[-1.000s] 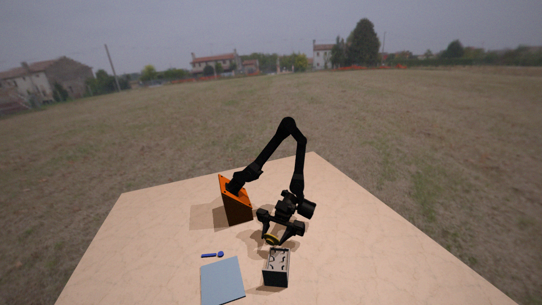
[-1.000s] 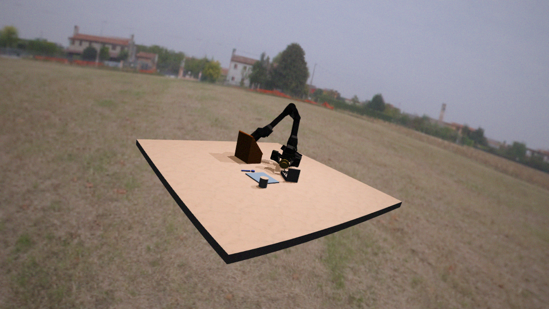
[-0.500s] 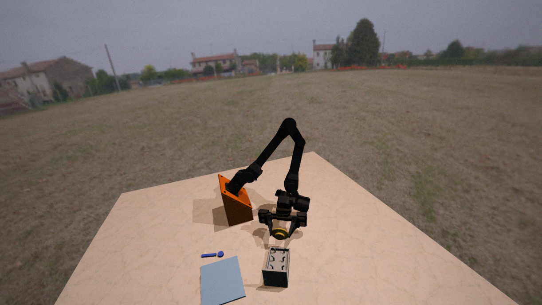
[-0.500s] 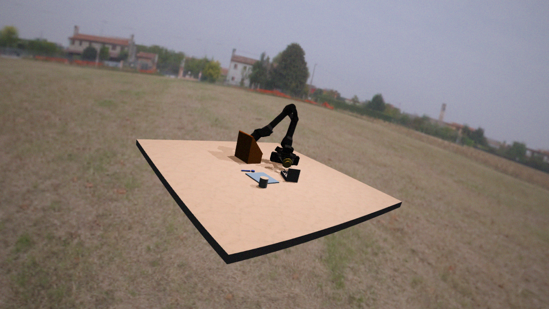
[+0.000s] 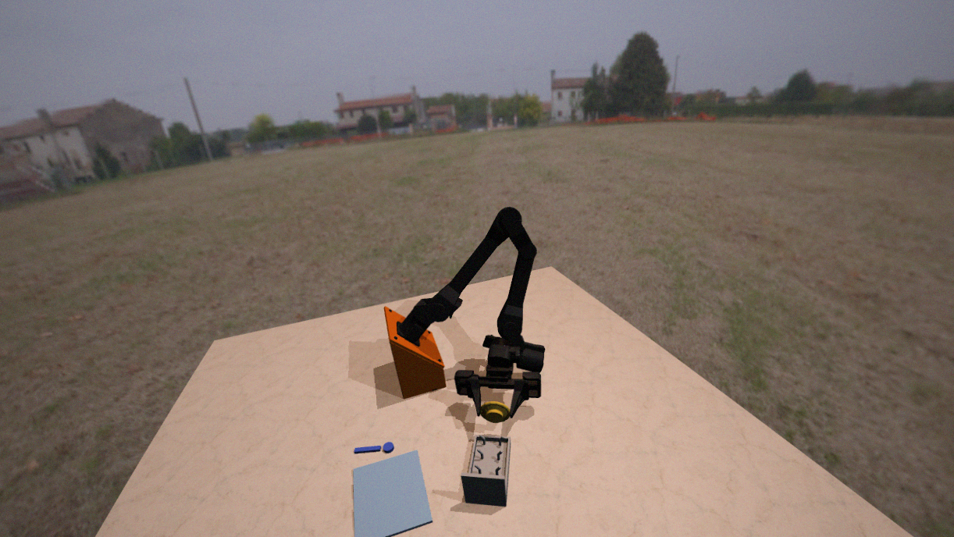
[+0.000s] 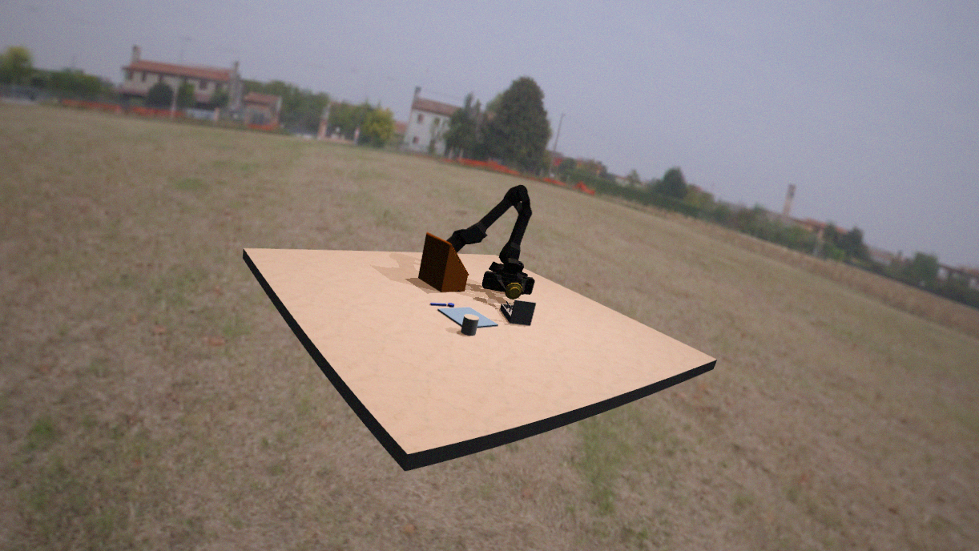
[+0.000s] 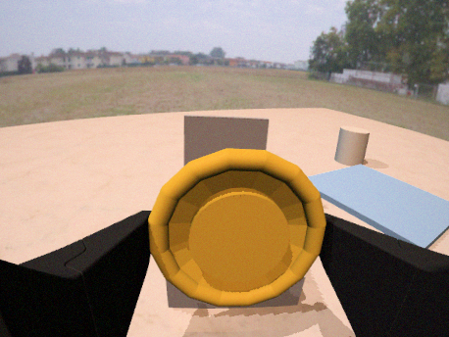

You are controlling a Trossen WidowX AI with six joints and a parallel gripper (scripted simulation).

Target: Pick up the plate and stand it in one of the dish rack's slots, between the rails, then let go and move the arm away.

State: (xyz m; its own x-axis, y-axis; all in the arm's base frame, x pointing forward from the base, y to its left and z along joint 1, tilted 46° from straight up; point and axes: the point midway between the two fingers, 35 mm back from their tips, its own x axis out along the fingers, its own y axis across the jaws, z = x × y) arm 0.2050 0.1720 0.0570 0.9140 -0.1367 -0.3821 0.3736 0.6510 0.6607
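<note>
The plate (image 5: 494,412) (image 6: 513,291) (image 7: 240,240) hangs above the desk (image 5: 600,433) (image 6: 548,383) (image 7: 74,162), at twelve o'clock of the rack (image 5: 485,488) (image 6: 524,313) (image 7: 225,134) from the top; the jaws, fairly wide, clamp its rim. Lowered off-line, it could strike a rail and slip or twist.

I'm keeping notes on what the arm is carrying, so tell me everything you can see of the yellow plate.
The yellow plate is small, round and smooth, perhaps plastic, with a thick rounded rim, sloping inner wall and flat centre. It stands on edge in the air, its hollow face toward the wrist camera. The gripper's black fingers press its rim from opposite sides. The dish rack lies just beyond.
</note>
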